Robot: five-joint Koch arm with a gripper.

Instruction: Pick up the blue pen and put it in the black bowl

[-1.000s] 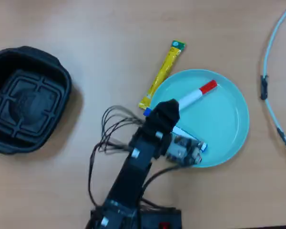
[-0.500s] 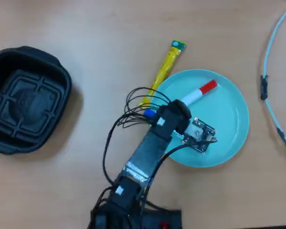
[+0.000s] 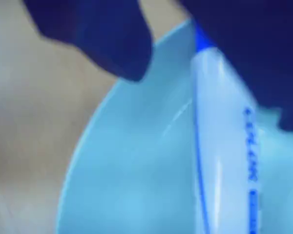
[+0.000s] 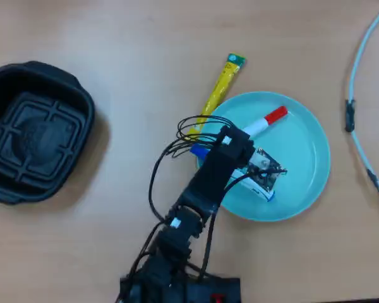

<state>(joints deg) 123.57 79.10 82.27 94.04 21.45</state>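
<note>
The blue pen (image 3: pixel 224 146) is a white barrel with blue print, and it lies on the round teal plate (image 3: pixel 136 165). In the overhead view its blue cap (image 4: pixel 199 151) shows at the plate's left rim and part of its barrel right of the arm; the arm hides the middle. My gripper (image 3: pixel 200 83) is low over the plate with one dark jaw on each side of the pen. The right jaw is against the barrel, and a gap remains between the left jaw and the pen. In the overhead view the gripper (image 4: pixel 240 165) is over the plate's left part. The black bowl (image 4: pixel 35 129) stands empty at the far left.
A red-capped white marker (image 4: pixel 265 121) lies on the teal plate (image 4: pixel 303 158) just beyond the gripper. A yellow stick packet (image 4: pixel 221 85) lies on the table by the plate's upper left rim. A pale cable (image 4: pixel 360 113) runs along the right edge.
</note>
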